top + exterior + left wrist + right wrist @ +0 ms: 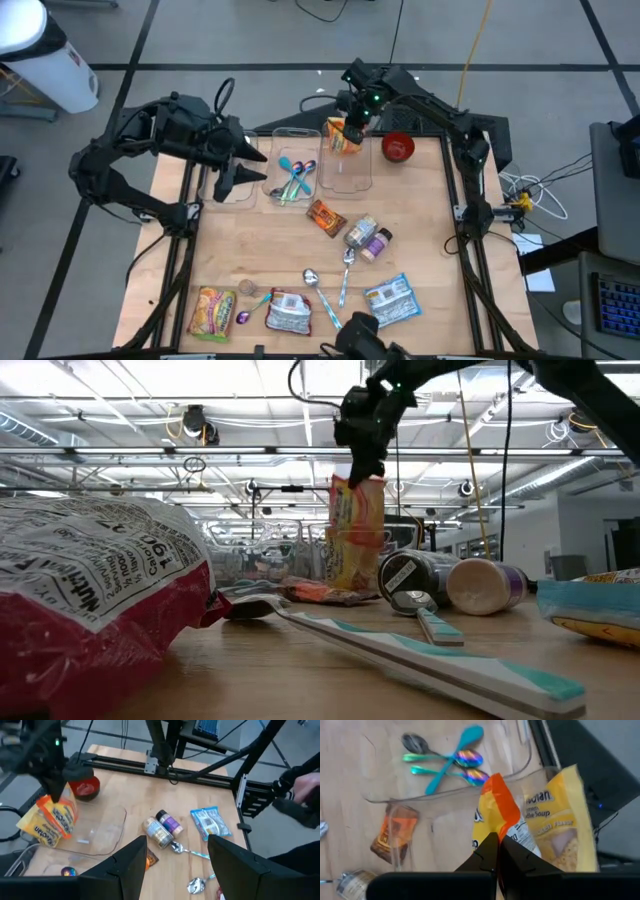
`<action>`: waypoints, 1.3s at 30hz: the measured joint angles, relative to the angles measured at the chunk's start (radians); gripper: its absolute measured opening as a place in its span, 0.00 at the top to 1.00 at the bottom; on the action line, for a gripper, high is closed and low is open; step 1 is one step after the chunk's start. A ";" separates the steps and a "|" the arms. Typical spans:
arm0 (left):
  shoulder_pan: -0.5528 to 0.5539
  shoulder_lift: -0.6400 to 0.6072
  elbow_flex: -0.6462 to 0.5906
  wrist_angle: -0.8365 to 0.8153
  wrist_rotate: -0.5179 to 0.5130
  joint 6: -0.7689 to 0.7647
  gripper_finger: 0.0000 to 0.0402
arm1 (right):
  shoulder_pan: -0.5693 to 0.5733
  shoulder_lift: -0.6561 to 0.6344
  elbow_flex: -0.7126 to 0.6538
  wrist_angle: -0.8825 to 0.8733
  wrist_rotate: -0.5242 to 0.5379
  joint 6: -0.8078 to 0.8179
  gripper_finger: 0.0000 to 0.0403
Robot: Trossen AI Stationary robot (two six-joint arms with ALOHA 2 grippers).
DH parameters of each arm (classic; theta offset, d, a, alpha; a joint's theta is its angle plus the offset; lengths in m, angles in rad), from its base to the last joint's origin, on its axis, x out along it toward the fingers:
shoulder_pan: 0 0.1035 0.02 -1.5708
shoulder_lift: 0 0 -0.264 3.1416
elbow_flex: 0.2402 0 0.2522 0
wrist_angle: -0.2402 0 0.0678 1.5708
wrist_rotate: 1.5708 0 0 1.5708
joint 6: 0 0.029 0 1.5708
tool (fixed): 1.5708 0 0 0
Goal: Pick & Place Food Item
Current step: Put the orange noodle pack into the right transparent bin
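At 12 o'clock over the desk [250, 250], right gripper [352, 118] clamped on soup packet [345, 138]; transport step. Next: lower into clear tray [347, 172], release. Left gripper [243, 160] apart, idle.

The yellow-and-orange packet [555, 815] reads "Soup" with a partly cut-off word above; upside-down print on the red-and-white bag [90, 590] includes "190" and "Nutri"

My two arms are matte black with jointed links. A green light glows on my right wrist [373, 98]. My fingers [235, 865] are dark, flat wedges.
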 joint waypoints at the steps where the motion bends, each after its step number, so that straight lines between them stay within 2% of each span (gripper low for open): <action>1: 0.000 0.000 0.000 0.003 0.002 0.000 0.46 | -0.003 0.010 0.000 -0.001 -0.001 0.000 1.00; 6: -0.001 0.004 0.000 0.024 0.045 0.001 0.46 | -0.013 0.053 0.000 0.017 -0.003 0.005 1.00; 14: 0.000 0.017 -0.001 0.041 0.044 0.002 0.46 | -0.019 0.105 0.000 0.024 0.045 -0.013 1.00; 22: 0.000 0.050 -0.002 0.044 0.043 0.019 0.46 | -0.019 0.107 -0.001 0.062 0.059 -0.022 1.00; 26: 0.000 0.076 0.000 0.055 0.044 0.027 0.46 | -0.006 0.105 -0.024 0.074 0.131 -0.047 1.00; 39: 0.000 0.094 -0.002 0.058 0.046 0.018 0.46 | 0.000 0.106 -0.107 0.143 0.154 -0.015 1.00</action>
